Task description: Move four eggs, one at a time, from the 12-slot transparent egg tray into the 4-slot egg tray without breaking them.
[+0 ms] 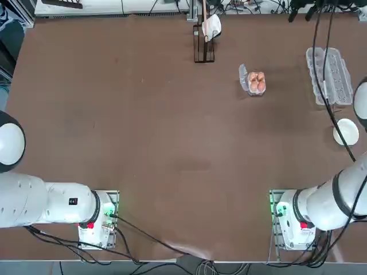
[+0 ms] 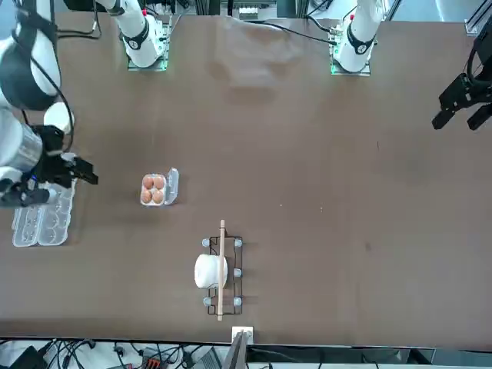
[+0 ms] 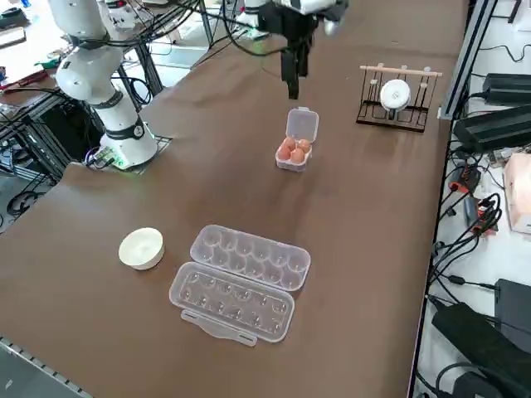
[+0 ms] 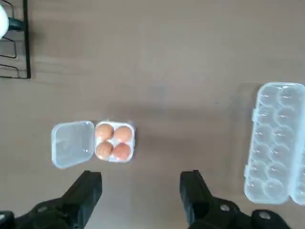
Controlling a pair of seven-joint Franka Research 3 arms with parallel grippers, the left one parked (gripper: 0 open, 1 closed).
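Note:
Several orange-brown eggs (image 4: 113,141) fill the cups of the small square 4-slot egg tray (image 4: 71,143), whose flap lid lies open beside them. The same eggs (image 1: 256,82) sit right of the table's middle, towards the far side. The long clear 12-slot egg tray (image 1: 330,75) lies open near the right edge, with no eggs in its cups (image 3: 253,253). My right gripper (image 4: 141,187) hangs high above the table between the two trays, open, with nothing between its fingers. In the right side view the gripper (image 3: 292,76) points straight down.
A white bowl (image 1: 346,131) stands just in front of the 12-slot tray, also seen as the bowl (image 3: 141,247). A dark wire rack (image 1: 203,43) with a wooden rod and a white object stands at the far edge. Cables run along the table's near edge.

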